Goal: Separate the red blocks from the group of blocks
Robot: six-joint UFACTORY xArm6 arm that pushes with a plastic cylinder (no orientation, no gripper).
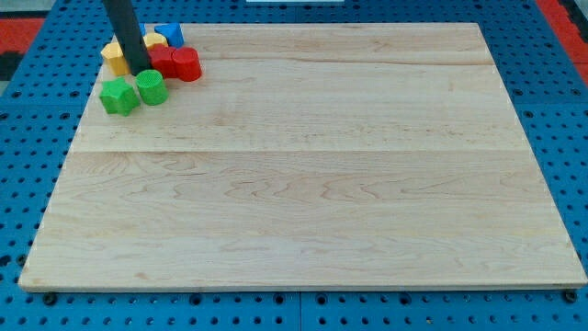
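My tip (142,71) sits inside the cluster at the board's top-left corner, touching the red blocks (176,63). There is no claw, only the rod. Pushing here risks dragging the green blocks (134,91) or yellow block (116,58) along.

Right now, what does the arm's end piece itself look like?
Only a straight dark rod shows, near black, smooth and round, entering from the view's top. No cables, markings or joints are visible. My tip ends plainly, without jaws, among the red blocks, yellow blocks and green blocks.
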